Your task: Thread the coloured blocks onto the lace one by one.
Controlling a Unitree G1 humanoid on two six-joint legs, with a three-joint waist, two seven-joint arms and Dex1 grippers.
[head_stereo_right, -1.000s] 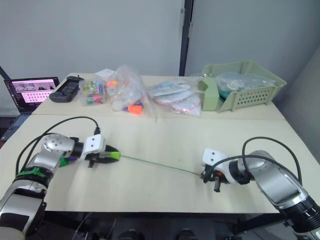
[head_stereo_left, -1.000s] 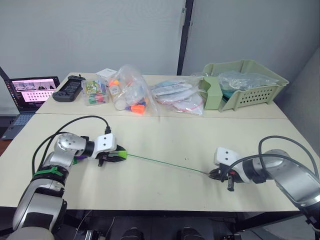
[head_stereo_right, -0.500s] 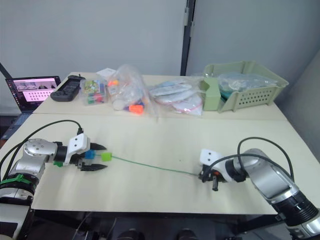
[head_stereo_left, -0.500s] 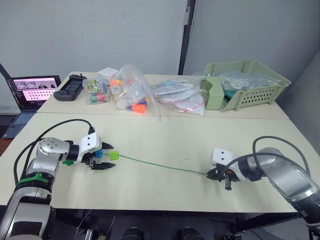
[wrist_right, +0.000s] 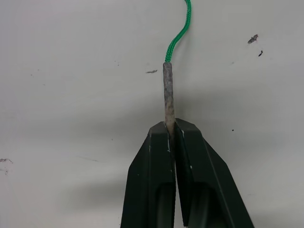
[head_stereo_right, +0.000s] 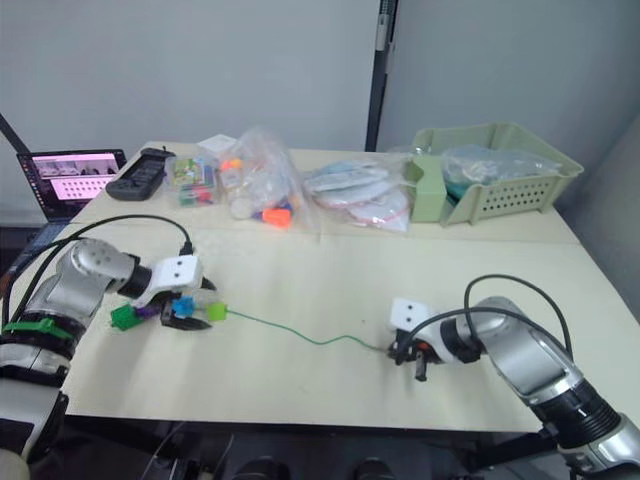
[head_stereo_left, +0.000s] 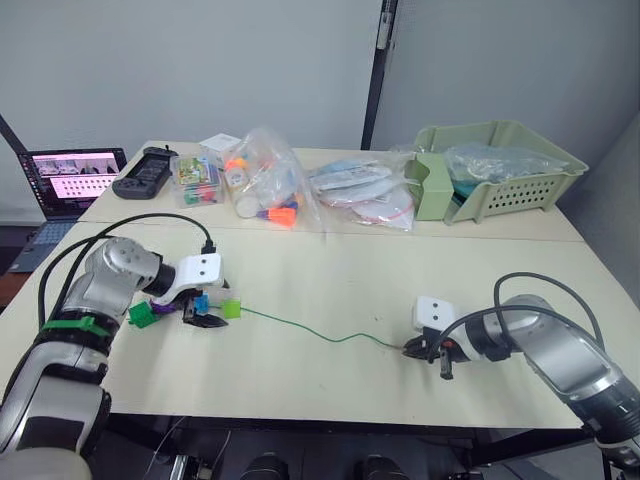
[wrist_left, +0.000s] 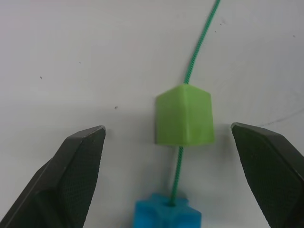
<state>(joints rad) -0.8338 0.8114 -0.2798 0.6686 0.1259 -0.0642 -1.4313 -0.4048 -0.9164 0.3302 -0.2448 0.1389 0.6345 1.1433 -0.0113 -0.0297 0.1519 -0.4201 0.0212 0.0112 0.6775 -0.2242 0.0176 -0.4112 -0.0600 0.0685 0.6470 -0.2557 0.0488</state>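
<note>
Lime block [wrist_left: 184,115] sits threaded on the lace [head_stereo_left: 300,329]. Left tool [wrist_left: 173,175] is spread; right tool [wrist_right: 172,130] pinches the pale tip [wrist_right: 167,90]. Next: grip the lime block again.

No readable text, labels, brands or numbers anywhere.

The lime green block [wrist_left: 183,115] is smooth matt plastic, as is the blue block [wrist_left: 166,216] at its 6 o'clock. The lace [wrist_left: 195,52] is braided cord with a dull, stiff grey tip [wrist_right: 168,97]. The table [head_stereo_left: 400,285] looks smooth, matt and lightly speckled.
</note>
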